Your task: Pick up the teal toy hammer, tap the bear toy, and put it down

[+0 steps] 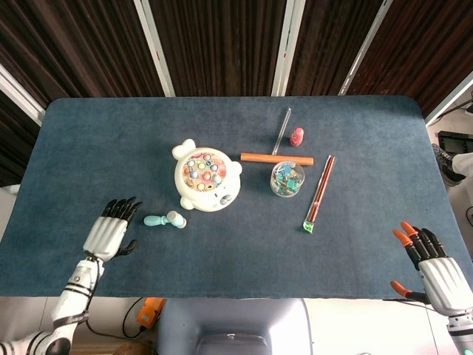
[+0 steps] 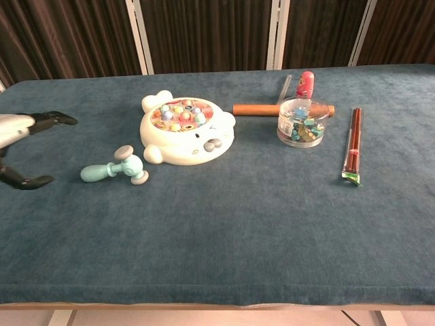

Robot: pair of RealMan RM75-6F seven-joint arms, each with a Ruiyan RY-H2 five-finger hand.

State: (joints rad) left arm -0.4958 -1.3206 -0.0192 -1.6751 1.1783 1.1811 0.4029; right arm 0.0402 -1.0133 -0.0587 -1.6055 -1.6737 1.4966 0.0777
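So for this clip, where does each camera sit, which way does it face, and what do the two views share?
Head view: high above the near edge, looking steeply down on the blue table; shows left hand and right hand.
Chest view: low at the near edge, looking across the tabletop toward the dark curtains; only left hand at frame edge.
Shared: teal toy hammer lying beside the bear toy.
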